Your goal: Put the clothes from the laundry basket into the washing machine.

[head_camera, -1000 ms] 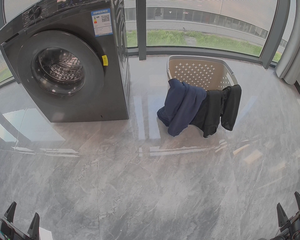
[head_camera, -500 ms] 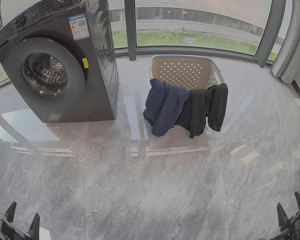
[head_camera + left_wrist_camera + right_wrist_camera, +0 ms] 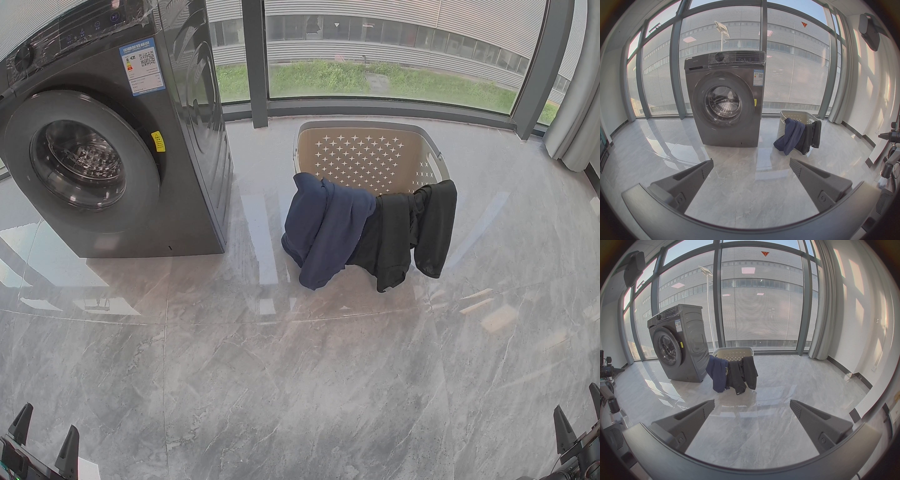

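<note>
As far as the views show, nothing of the task is done yet. The dark grey front-loading washing machine stands at the far left on the glossy grey marble-patterned floor. Its round glass door looks closed, so it would likely have to be opened before any loading. To the machine's right, apart from it and just before the tall window, sits the beige plastic laundry basket with star-shaped holes and a grey rim.

Two pieces of clothing hang over the basket's near rim and down its outer wall. A navy blue garment is on the left, its lower edge close to the floor. A black garment touches it on the right. The basket's far inner wall is bare, but whether more clothes lie inside cannot be told. Both garments are left to move.

Both arms are held low and near, well apart from the basket and the machine. The left gripper shows at the near left edge and the right gripper at the near right edge, with fingertips pointing toward the far side. Each gripper's fingers are spread wide with nothing between them. The wrist views look out between the fingers across the floor at the machine and the basket. Given that distance, an approach to the door or the basket probably comes first.
</note>
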Controlling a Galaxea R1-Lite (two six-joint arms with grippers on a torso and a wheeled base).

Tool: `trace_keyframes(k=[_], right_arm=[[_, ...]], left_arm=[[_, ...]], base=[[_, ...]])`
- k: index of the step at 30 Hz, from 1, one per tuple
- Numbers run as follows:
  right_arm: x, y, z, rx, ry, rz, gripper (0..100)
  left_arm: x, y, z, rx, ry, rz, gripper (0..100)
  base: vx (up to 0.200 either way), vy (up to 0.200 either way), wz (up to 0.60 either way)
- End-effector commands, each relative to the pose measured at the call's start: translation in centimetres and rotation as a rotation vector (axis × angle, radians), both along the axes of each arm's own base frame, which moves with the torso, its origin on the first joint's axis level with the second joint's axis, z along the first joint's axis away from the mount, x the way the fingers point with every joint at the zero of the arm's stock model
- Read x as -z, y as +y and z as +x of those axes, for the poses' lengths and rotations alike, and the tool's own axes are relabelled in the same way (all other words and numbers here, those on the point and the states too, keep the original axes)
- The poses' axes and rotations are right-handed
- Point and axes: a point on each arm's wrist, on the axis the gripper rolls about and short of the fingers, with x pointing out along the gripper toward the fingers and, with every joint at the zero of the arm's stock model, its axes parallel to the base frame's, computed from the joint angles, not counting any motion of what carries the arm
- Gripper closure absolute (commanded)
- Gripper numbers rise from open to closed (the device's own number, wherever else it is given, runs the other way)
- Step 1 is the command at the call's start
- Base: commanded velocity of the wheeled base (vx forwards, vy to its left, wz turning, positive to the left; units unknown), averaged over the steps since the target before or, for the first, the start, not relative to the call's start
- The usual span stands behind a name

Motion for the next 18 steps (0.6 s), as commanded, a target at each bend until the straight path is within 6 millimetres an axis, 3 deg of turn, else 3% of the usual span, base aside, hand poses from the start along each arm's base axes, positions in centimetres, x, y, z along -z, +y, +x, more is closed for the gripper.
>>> trace_keyframes(k=[1,12,18], right_arm=[[0.48,0.0,0.03,0.0,0.005,0.0,0],[0.48,0.0,0.03,0.0,0.005,0.0,0],[0.48,0.0,0.03,0.0,0.005,0.0,0]], left_arm=[[0.47,0.0,0.04,0.0,0.006,0.001,0],[0.47,0.0,0.04,0.0,0.006,0.001,0],[0.47,0.0,0.04,0.0,0.006,-0.001,0]], base=[[0.2,0.0,0.0],[0.2,0.0,0.0],[0.0,0.0,0.0]])
